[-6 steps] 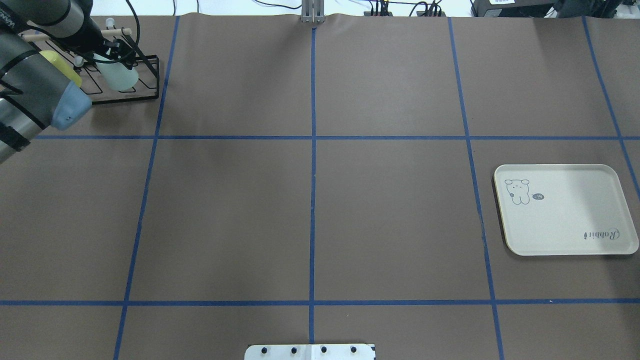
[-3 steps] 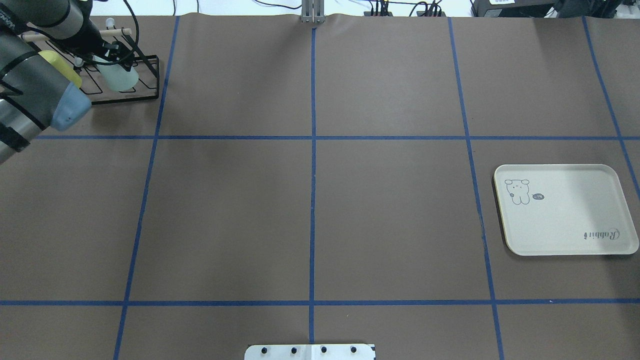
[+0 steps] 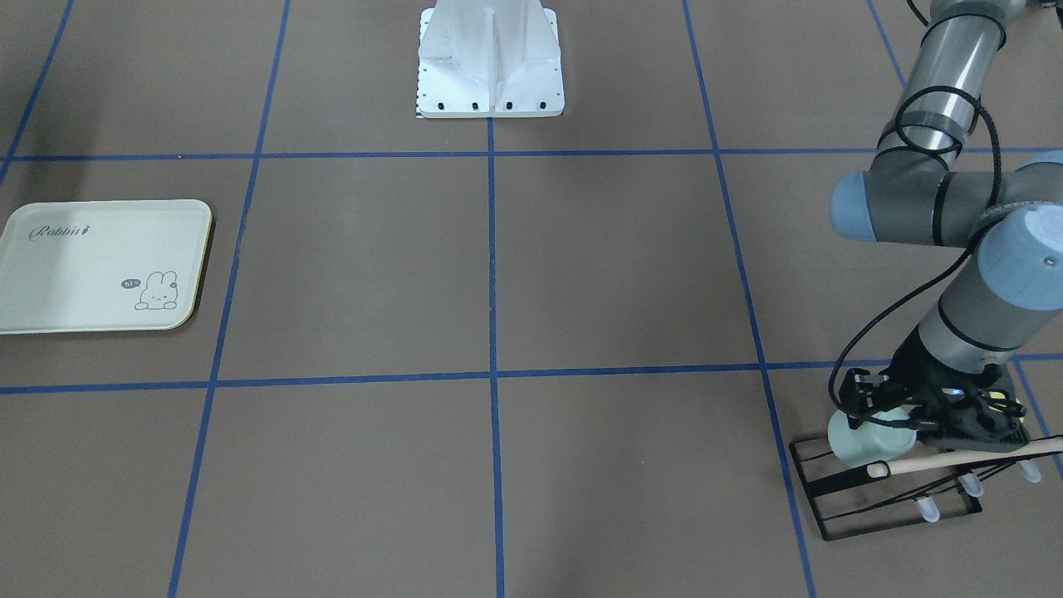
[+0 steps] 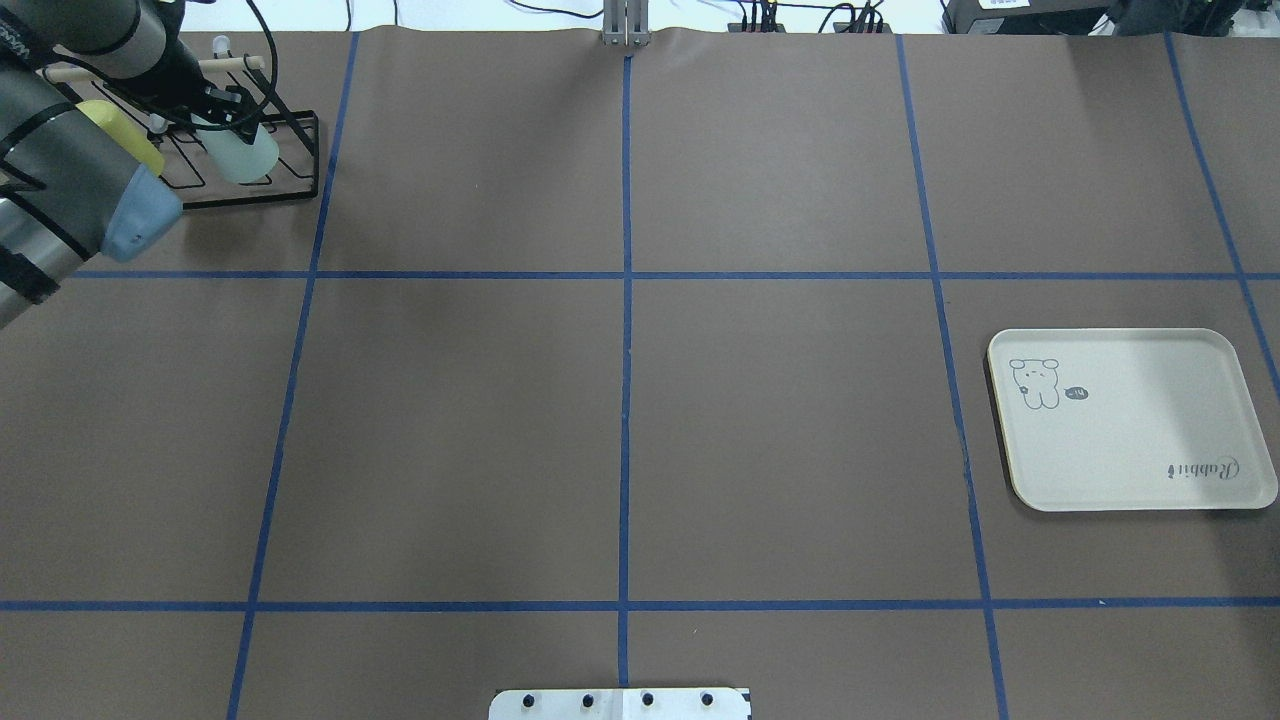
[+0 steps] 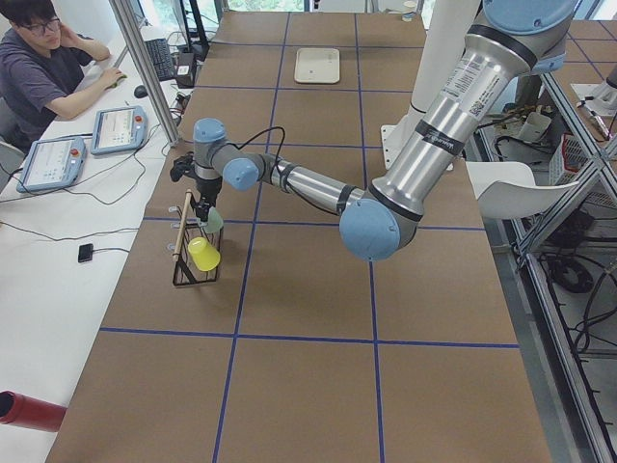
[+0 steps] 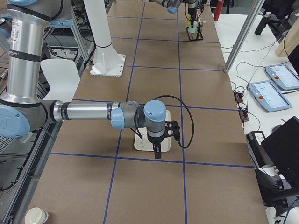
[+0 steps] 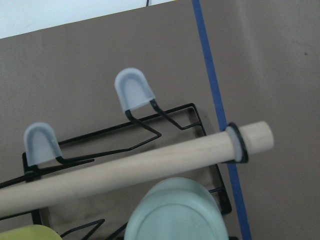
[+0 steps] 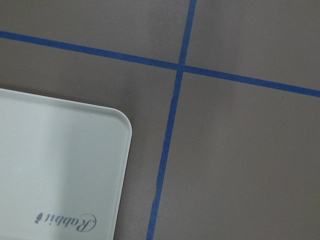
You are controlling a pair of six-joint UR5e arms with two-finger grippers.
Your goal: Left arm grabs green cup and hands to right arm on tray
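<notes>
Exterior front-facing view, lower right: the left gripper (image 3: 882,413) straddles the green cup (image 3: 864,444), upended on the black wire rack (image 3: 839,507), jaws seemingly pinching it for lifting; the right gripper (image 6: 158,150) hangs over the tray (image 3: 100,249) to receive, jaw state impossible to tell
</notes>
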